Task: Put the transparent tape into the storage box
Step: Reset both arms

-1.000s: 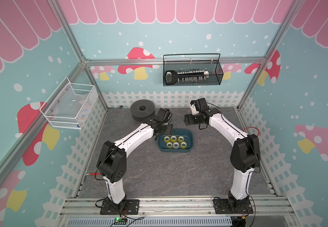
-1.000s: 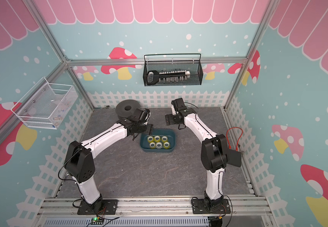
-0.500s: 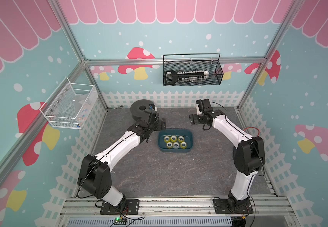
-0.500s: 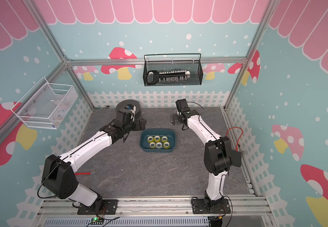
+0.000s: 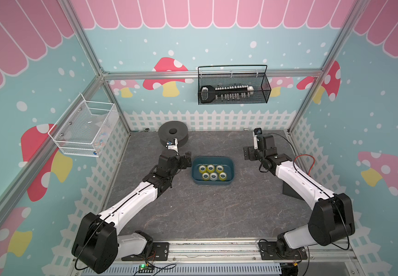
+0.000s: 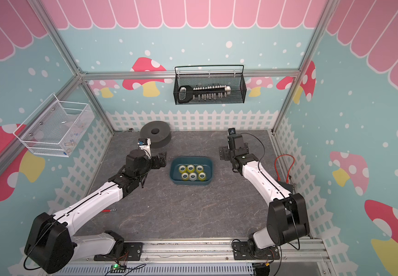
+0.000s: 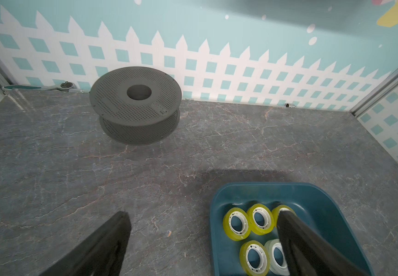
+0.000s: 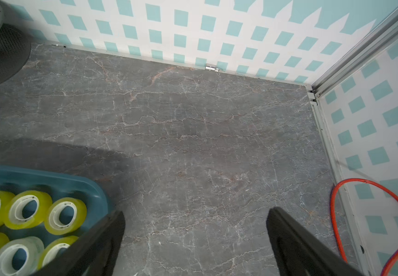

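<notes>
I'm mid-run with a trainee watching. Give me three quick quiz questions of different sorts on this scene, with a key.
1. How many rolls of tape lie in the shallow dark teal-blue plastic storage box?
2. True or false: the left gripper is shut on a roll.
3. Which thing stands on the grey table near the back wall: A) the flat grey perforated spool, B) the black wire-mesh basket, C) the white mesh basket?

Key:
1. Six, in two rows of three; five look yellowish, one clearer.
2. False. Its jaws stand apart and empty, as do those of the right gripper.
3. A. Both baskets hang on the walls.
</notes>
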Robot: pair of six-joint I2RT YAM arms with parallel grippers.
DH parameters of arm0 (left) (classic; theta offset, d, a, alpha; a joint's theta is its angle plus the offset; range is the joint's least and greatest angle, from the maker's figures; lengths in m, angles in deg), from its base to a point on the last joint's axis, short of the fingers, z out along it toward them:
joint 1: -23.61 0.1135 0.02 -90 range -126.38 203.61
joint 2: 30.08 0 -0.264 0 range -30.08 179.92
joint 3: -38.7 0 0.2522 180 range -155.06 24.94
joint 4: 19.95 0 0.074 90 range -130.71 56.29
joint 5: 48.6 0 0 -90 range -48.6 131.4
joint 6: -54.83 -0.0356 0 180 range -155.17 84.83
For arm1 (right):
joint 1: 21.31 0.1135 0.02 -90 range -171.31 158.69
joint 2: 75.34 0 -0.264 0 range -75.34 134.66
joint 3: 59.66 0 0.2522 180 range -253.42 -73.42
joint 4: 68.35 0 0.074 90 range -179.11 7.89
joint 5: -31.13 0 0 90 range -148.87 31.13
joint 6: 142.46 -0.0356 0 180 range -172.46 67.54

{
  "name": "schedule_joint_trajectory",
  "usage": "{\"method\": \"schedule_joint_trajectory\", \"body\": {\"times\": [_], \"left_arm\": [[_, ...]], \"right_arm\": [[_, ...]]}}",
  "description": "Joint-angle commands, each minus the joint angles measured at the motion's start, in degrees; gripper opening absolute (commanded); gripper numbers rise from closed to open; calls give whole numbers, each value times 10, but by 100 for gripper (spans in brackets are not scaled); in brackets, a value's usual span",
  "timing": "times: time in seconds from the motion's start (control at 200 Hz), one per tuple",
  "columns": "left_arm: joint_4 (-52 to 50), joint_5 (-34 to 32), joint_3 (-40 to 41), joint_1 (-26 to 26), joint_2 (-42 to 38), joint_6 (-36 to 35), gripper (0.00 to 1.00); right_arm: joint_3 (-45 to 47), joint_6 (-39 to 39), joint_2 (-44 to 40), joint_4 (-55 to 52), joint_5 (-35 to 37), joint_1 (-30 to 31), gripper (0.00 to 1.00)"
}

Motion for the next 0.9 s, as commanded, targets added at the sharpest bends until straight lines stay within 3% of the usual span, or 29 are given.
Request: {"method": "schedule_joint_trajectory", "body": {"times": [0.0, 0.215, 0.35, 0.57, 0.841, 0.891], "left_arm": [[40, 8, 34, 22, -29, -4, 99], [107, -5, 124, 53, -63, -19, 99], [175, -12, 180, 78, -74, -57, 99], [318, 9, 259, 148, -68, -97, 99], [444, 40, 288, 191, 20, -105, 99], [475, 70, 293, 197, 39, -101, 99]], "right_arm": [[47, 14, -46, 80, -3, -22, 99], [188, -16, -115, 194, 87, -56, 99], [287, 16, -121, 333, 79, -77, 99], [395, 53, -41, 553, 39, -114, 99], [420, 61, 8, 669, -11, -151, 99], [422, 58, 19, 685, -19, -156, 99]]}}
